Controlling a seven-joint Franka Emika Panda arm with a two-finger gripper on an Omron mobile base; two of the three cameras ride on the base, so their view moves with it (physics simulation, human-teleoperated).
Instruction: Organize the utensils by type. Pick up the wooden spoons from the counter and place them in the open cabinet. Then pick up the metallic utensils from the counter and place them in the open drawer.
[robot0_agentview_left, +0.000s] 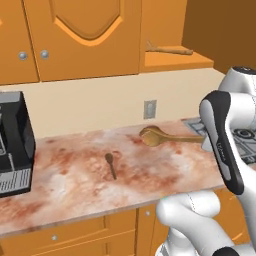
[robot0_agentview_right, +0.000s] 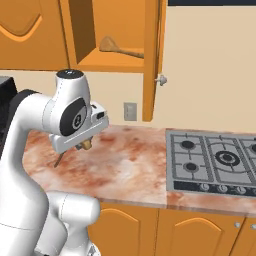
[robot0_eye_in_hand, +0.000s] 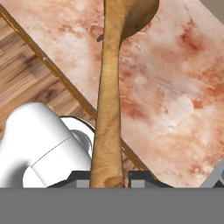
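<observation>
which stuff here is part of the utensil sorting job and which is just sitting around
Part of the job:
- wooden spoon held in the gripper
- second wooden spoon on the cabinet shelf
- small spoon lying on the counter

Just lying about:
- black appliance
- stove
- wall outlet

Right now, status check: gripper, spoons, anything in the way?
Gripper shut on wooden spoon, held above counter. Other wooden spoon already on cabinet shelf. Small spoon lies on counter. Nothing seen blocking.
</observation>
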